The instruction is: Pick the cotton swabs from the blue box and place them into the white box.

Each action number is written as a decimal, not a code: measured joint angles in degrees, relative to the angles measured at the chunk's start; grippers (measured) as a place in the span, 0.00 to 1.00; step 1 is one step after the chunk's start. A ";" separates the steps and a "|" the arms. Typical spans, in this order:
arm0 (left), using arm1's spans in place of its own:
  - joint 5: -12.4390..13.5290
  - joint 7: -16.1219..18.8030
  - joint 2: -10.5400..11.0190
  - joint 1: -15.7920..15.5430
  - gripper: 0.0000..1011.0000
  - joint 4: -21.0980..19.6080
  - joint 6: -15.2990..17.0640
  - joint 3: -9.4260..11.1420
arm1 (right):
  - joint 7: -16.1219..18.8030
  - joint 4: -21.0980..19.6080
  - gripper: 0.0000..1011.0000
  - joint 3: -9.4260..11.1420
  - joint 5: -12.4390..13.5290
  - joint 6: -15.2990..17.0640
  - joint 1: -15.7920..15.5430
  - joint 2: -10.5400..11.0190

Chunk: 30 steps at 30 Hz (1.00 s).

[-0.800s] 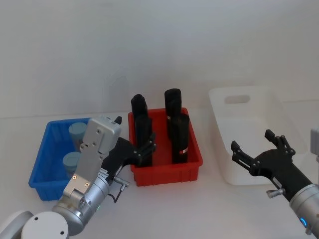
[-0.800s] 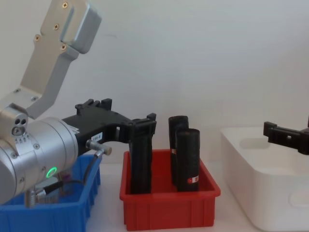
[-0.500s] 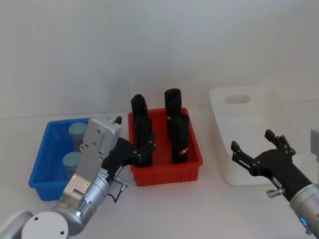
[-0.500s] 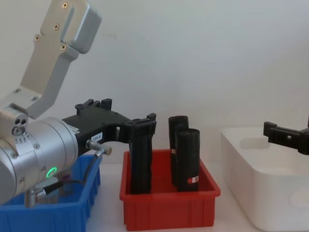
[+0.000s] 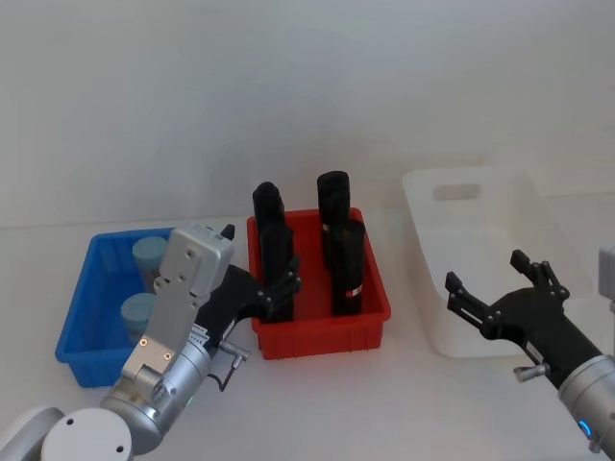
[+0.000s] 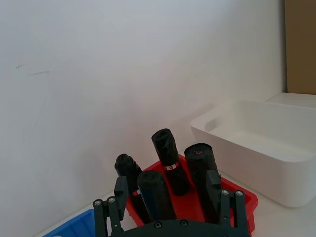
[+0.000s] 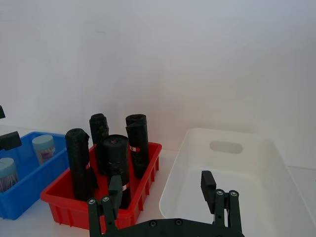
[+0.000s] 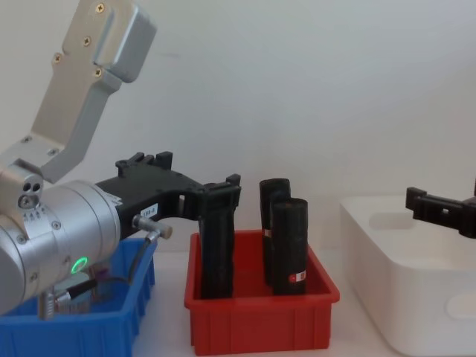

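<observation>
Two cotton swabs jars with pale lids point(image 5: 149, 254) point(image 5: 137, 309) stand in the blue box point(image 5: 79, 303) at the left; in the right wrist view the jars point(image 7: 43, 148) point(image 7: 6, 173) sit inside the blue box point(image 7: 29, 185). The white box point(image 5: 500, 240) point(image 7: 222, 177) point(image 8: 416, 297) stands at the right. My left gripper point(image 5: 258, 261) point(image 8: 197, 175) point(image 6: 166, 190) hangs open between the blue box and the red bin, holding nothing. My right gripper point(image 5: 485, 271) point(image 7: 161, 185) point(image 8: 439, 208) is open at the white box's near left corner, also holding nothing.
A red bin point(image 5: 322, 331) point(image 8: 260, 320) with several tall black rolls point(image 5: 348, 269) stands between the two boxes. A white wall rises behind the table. Bare white tabletop lies in front of the bins.
</observation>
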 joint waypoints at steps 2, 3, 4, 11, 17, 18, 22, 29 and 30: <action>0.00 0.00 0.00 0.00 0.99 0.00 0.00 0.00 | 0.00 0.00 0.99 0.00 0.00 0.00 0.00 0.00; 0.00 0.00 0.00 0.00 0.99 0.00 0.00 0.00 | 0.00 0.00 0.99 0.00 0.00 0.00 0.00 0.00; 0.00 0.00 0.00 0.00 0.99 0.00 0.00 0.00 | 0.00 0.00 0.99 0.00 0.00 0.00 0.00 0.00; 0.00 0.00 0.00 0.00 0.99 0.00 0.00 0.00 | 0.00 0.00 0.99 0.00 0.00 0.00 0.00 0.00; 0.00 0.00 0.00 0.00 0.99 0.00 0.00 0.00 | 0.00 0.00 0.99 0.00 0.00 0.00 0.00 0.00; 0.00 0.00 0.00 0.00 0.99 0.00 0.00 0.00 | 0.00 0.00 0.99 0.00 0.00 0.00 0.00 0.00; 0.00 0.00 0.00 0.00 0.99 0.00 0.00 0.00 | 0.00 0.00 0.99 0.00 0.00 0.00 0.00 0.00; -0.06 -0.09 0.05 0.00 0.99 0.00 0.01 -0.11 | 0.00 0.00 0.99 0.00 0.00 0.00 0.00 0.00; -0.19 -0.22 0.15 -0.02 0.99 0.00 0.03 -0.24 | 0.00 0.00 0.99 0.00 0.00 0.00 0.00 0.00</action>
